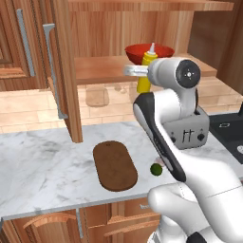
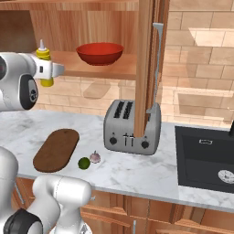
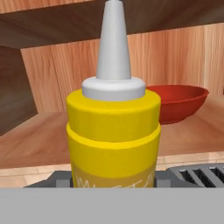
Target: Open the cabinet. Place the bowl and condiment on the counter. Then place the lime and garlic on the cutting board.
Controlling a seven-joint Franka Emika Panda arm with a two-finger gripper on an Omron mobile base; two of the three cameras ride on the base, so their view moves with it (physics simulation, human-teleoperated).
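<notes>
The two base views looked forward and down from behind the arm, left and right, both sharing the counter [image 1: 42,161], cutting board [image 1: 114,165] and open cabinet [image 1: 66,71]. The hand view sat very near the condiment [image 3: 113,135], facing the shelf's back.
</notes>
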